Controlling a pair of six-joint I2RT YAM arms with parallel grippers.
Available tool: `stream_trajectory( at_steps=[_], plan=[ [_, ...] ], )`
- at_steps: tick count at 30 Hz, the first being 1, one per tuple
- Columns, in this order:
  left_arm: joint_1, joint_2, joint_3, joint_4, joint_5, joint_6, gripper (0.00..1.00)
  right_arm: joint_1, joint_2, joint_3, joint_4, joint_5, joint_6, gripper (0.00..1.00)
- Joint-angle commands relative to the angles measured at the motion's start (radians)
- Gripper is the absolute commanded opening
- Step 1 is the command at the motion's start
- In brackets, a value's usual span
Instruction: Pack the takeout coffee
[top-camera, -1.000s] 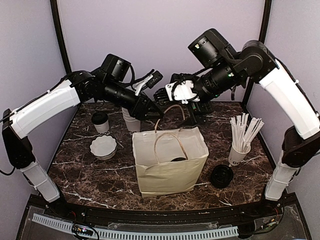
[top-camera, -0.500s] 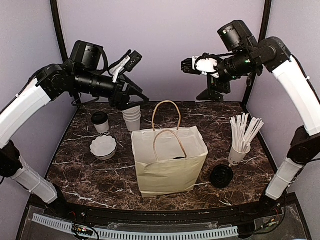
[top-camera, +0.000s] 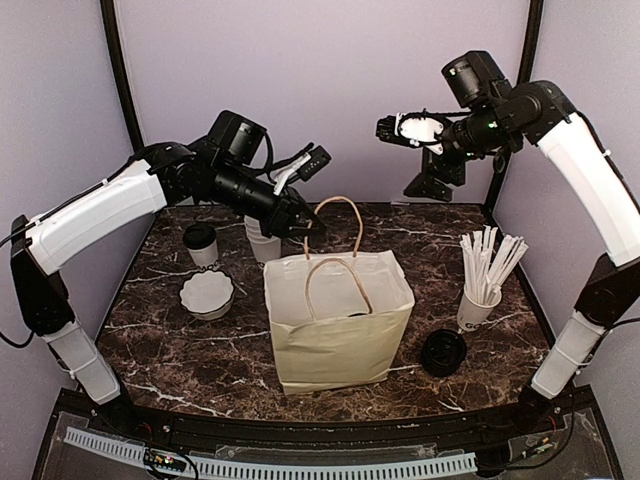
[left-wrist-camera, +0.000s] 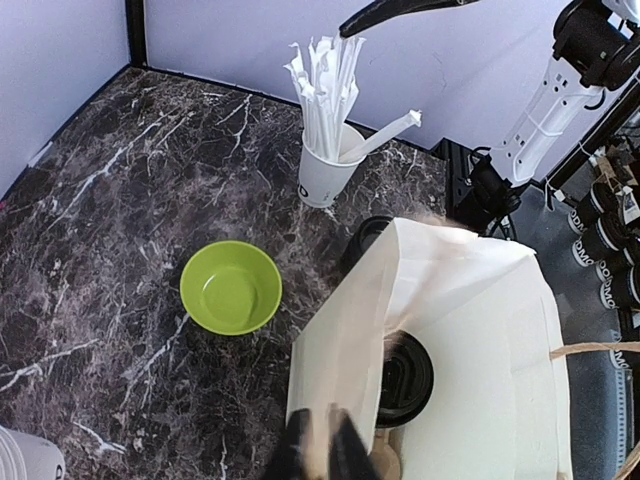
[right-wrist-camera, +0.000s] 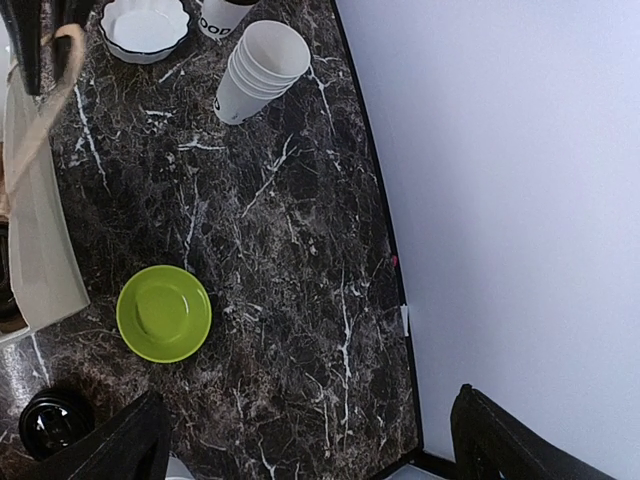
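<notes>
A paper bag (top-camera: 340, 330) was seen standing open at the middle of the top view, on a dark marbled table (top-camera: 200, 350). One lidded cup (top-camera: 355, 318) was seen inside it, and its lid (left-wrist-camera: 405, 378) was shown down in the bag at the lower middle of the left wrist view. A second lidded cup (top-camera: 201, 243) was found on the table at the left of the top view, just above a white scalloped bowl (top-camera: 207, 293) and beside a stack of empty cups (top-camera: 262, 243).

The left gripper (top-camera: 305, 226) was set above the bag's rear rim, at the left side of the rear handle (top-camera: 345, 205). Its fingers (left-wrist-camera: 350, 455) were drawn nearly together, with the rear handle between them. The right gripper (top-camera: 400, 128) was held high at the upper right, well apart from the bag, with its fingers (right-wrist-camera: 125, 445) spread wide.

A cup of white sticks (top-camera: 480, 290) and a loose black lid (top-camera: 443, 352) were seen at the right of the bag. A lime-green bowl (left-wrist-camera: 230, 287) was shown on the table to the left of the bag in the left wrist view.
</notes>
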Motion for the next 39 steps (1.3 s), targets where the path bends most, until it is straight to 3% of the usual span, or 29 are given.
stream_trajectory(
  at_steps=[1,6,14,23,30,39],
  plan=[
    [0.002,-0.009,0.091,0.021,0.038,0.043,0.0,-0.028,-0.015,-0.027,0.078,0.007,0.02,0.99],
    [0.0,-0.066,0.117,0.015,0.03,0.056,0.0,-0.048,0.021,-0.014,0.101,0.006,0.024,0.99],
    [-0.039,-0.184,-0.136,0.096,0.138,-0.04,0.0,-0.048,0.065,-0.026,0.089,-0.011,0.023,0.99],
    [-0.124,-0.336,-0.349,0.168,0.076,-0.105,0.03,-0.044,0.089,0.02,0.009,-0.127,0.005,0.99],
    [-0.128,-0.352,-0.372,0.176,0.037,-0.101,0.03,-0.025,0.092,-0.009,-0.05,-0.201,-0.03,0.98],
    [-0.088,-0.297,-0.239,0.105,-0.274,-0.002,0.04,-0.024,0.082,-0.019,-0.054,-0.233,-0.036,0.98]
  ],
)
